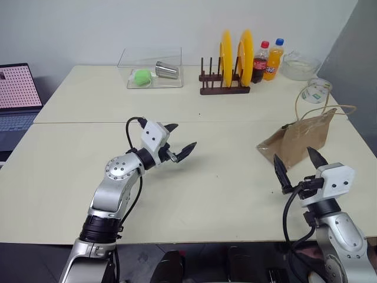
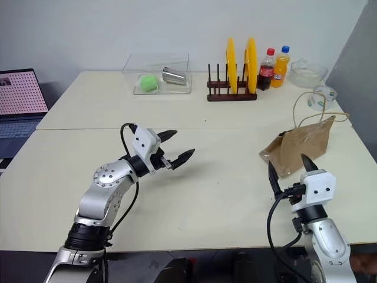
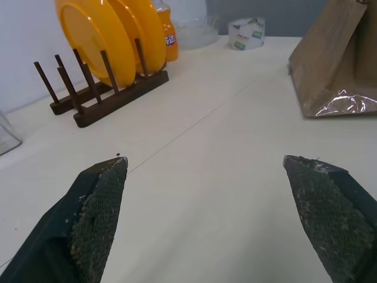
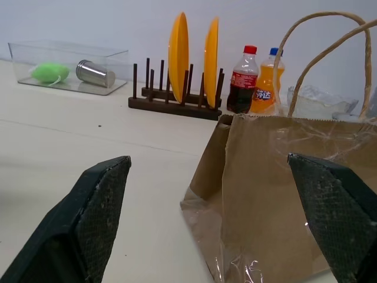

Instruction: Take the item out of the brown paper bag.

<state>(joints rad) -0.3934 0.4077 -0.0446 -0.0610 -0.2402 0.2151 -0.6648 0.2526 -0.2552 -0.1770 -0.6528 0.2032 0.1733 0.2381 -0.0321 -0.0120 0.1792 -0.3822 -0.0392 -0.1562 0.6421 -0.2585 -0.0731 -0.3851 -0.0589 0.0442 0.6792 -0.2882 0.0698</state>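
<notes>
Brown paper bag (image 1: 299, 140) stands upright at right of frame on the pale surface (image 1: 224, 177), handles up. Right tool (image 1: 293, 163) lower right, fingers spread apart, empty, just short of the bag. Left tool (image 1: 180, 141) centre-left, fingers apart, empty, well apart from the bag. Item not visible.

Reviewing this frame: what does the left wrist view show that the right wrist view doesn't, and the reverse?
Left wrist, not right: the white-and-green tape roll.
Right wrist, not left: the green object and metal cup in the clear box, the cola bottle, and the bag's loop handles.
Both: the brown paper bag, the yellow plates in the wooden rack, and the orange soda bottle.
</notes>
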